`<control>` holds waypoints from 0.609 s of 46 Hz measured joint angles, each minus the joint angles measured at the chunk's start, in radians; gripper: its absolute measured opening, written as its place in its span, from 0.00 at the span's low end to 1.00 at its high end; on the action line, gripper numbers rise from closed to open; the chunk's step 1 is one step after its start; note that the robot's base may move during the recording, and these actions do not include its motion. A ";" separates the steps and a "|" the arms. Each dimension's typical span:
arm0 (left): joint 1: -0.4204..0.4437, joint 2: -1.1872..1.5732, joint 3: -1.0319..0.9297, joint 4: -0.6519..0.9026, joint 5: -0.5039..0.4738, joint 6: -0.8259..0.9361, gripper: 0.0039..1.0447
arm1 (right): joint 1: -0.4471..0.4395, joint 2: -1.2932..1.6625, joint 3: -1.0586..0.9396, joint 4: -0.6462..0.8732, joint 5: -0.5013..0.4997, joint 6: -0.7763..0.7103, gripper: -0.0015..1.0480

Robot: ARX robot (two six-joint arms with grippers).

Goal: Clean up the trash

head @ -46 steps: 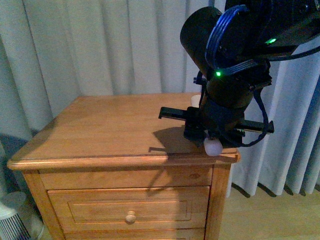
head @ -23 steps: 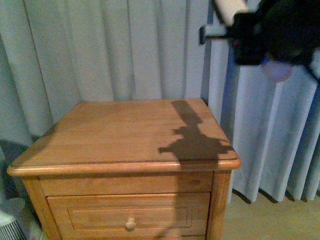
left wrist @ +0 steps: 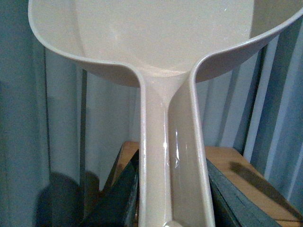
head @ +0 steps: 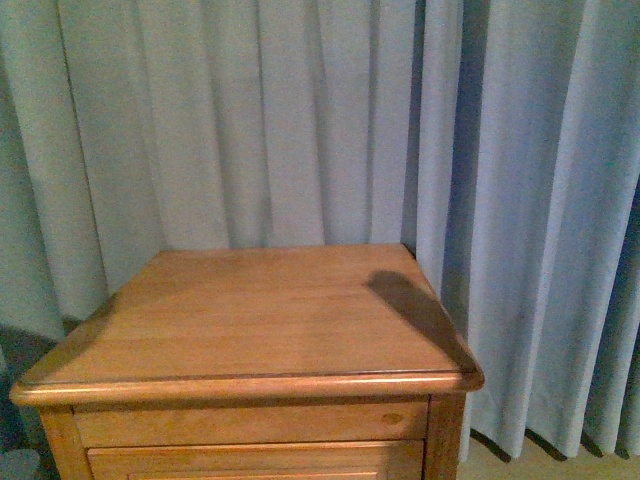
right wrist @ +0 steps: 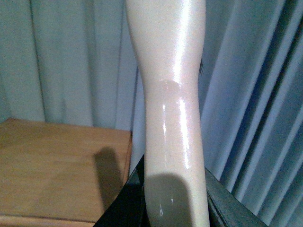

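As neither arm shows in the front view, I go by the wrist cameras. My left gripper (left wrist: pixel 173 198) is clamped on the stem of the pinkish-beige plastic dustpan (left wrist: pixel 156 38), scoop up, probably so nothing spills. My right gripper (right wrist: pixel 175 203) clamps a glossy beige plastic handle (right wrist: pixel 170 94), far end out of frame. Small white crumpled paper wad: not visible on the wooden nightstand top (head: pixel 250 310), so I can't tell where it is.

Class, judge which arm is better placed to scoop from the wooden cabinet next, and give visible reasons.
Left, probably: the left gripper clamps the dustpan by its handle. The right gripper holds only a beige handle whose working end is out of view. No trash shows on the cabinet.
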State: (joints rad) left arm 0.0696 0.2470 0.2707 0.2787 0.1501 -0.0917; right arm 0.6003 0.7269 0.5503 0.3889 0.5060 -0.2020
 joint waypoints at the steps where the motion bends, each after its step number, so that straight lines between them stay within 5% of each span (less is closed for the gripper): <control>1: 0.000 0.000 0.000 0.000 0.000 0.000 0.26 | 0.000 -0.014 -0.007 0.004 0.003 -0.002 0.18; 28: 0.002 -0.002 0.000 0.001 -0.005 -0.002 0.26 | -0.008 -0.110 -0.076 0.055 0.022 -0.025 0.18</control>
State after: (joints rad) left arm 0.0711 0.2451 0.2703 0.2794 0.1455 -0.0933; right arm 0.5926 0.6167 0.4747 0.4435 0.5282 -0.2268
